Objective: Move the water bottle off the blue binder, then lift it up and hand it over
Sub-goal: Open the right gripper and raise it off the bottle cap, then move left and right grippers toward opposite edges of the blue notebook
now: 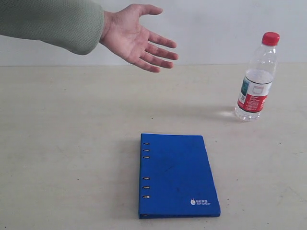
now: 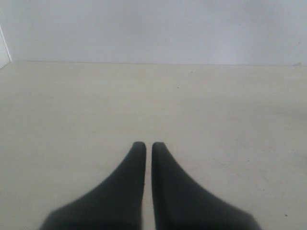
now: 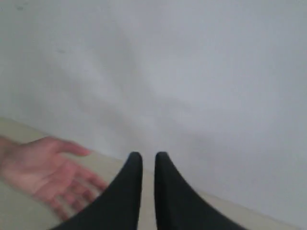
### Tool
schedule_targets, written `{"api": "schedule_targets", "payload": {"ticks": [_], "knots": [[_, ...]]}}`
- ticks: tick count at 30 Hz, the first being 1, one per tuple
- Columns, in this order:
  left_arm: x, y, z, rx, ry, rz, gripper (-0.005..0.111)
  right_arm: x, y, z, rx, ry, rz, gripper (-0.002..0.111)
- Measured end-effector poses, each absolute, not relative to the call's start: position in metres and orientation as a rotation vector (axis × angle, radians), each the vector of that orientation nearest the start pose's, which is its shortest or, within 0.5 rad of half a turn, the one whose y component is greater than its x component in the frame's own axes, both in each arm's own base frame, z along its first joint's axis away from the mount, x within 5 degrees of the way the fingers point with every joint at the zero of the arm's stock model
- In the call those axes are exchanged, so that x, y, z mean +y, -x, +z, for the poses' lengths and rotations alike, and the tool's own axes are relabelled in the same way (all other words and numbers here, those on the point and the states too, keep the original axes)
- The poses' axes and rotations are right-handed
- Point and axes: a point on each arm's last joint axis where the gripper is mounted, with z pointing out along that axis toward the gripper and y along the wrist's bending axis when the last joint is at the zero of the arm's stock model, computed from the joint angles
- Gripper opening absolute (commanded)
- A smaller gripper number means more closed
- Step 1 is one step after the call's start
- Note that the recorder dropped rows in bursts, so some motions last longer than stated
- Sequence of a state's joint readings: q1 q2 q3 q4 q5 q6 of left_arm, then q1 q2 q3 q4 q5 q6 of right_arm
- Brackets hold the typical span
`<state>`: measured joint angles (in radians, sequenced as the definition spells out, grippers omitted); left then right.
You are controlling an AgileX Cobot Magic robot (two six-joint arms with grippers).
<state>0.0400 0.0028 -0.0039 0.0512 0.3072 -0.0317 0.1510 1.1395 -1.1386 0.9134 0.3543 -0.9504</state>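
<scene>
White wall (image 3: 201,72) backs right gripper (image 3: 148,155), clenched empty like left gripper (image 2: 148,144); hand (image 3: 43,170) nearby blurred.

Bare table (image 1: 72,143) surrounds the blue binder (image 1: 177,175). The water bottle (image 1: 257,79) stands well apart, far right; a person's hand (image 1: 136,38) hovers at top, near the middle, seemingly above the tabletop.
</scene>
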Motion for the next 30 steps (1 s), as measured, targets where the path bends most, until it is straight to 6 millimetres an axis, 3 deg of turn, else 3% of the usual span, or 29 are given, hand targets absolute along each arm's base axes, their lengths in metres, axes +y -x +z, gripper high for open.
{"api": "schedule_targets", "payload": {"ticks": [2, 5, 6, 12, 14, 21, 24, 27, 30], "knots": [[0.004, -0.054, 0.187, 1.789, 0.032, 0.055, 0.004, 0.07, -0.218, 0.416, 1.736, 0.488, 0.426, 0.001], [0.004, -0.054, 0.187, 1.789, 0.032, 0.055, 0.004, 0.074, -0.192, 0.376, 1.858, 0.523, 0.562, 0.001], [0.004, -0.054, 0.187, 1.789, 0.032, 0.055, 0.004, 0.073, -0.183, 0.348, 1.913, 0.499, 0.596, 0.001], [0.004, -0.054, 0.187, 1.789, 0.032, 0.055, 0.004, 0.076, -0.154, 0.244, 2.052, 0.522, 0.725, 0.001], [0.004, -0.054, 0.187, 1.789, 0.032, 0.055, 0.004, 0.077, -0.151, 0.219, 2.113, 0.535, 0.764, 0.001], [0.004, -0.054, 0.187, 1.79, 0.021, 0.065, 0.004, 0.078, -0.169, 0.184, 2.26, 0.531, 0.754, 0.001], [0.006, -0.055, 0.189, 1.76, -0.113, 0.211, 0.004, 0.082, -0.179, 0.17, 2.296, 0.567, 0.791, 0.004], [0.008, -0.055, 0.193, 1.72, -0.22, 0.336, 0.004, 0.082, -0.186, 0.158, 2.34, 0.575, 0.79, 0.022], [0.006, -0.056, 0.197, 1.676, -0.196, 0.304, 0.004, 0.082, -0.193, 0.145, 2.4, 0.552, 0.793, 0.048]]}}
